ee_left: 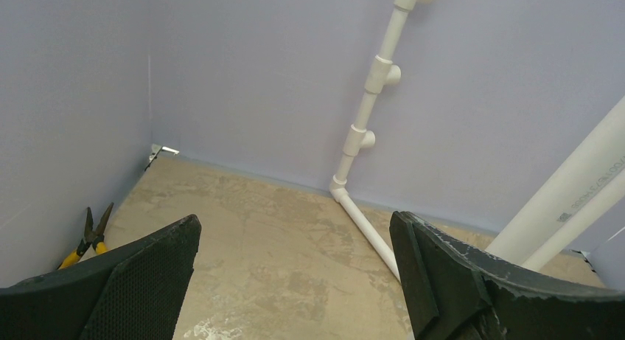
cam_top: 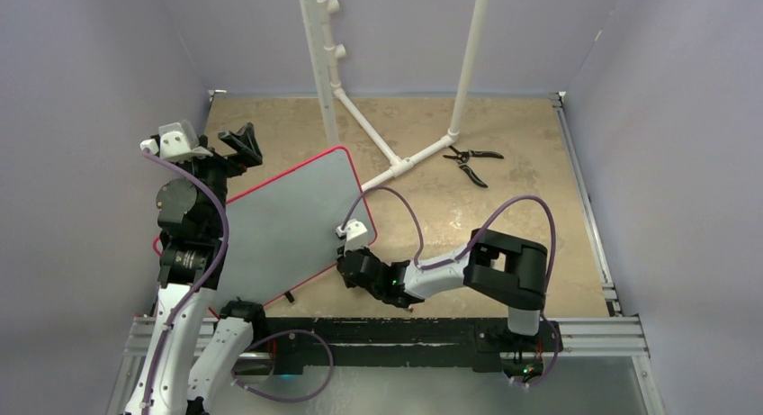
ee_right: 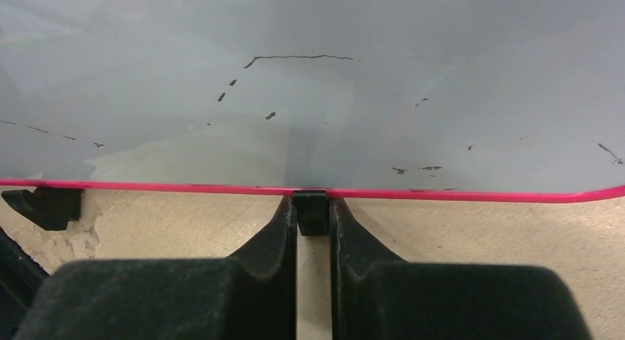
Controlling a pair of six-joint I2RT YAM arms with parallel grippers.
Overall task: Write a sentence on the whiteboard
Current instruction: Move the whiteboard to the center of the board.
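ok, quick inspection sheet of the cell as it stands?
Surface: tan mottled table, worn patches.
Job's things: whiteboard lies skewed at left; only dark flecks on it, no writing seen; no marker seen.
Clutter: pliers far right of centre; white pipe frame at the back.
Grippers: left gripper open, empty; right gripper shut on the board's black foot at the rim.
Cables: purple cables loop along both arms.
Surroundings: lavender walls on three sides.
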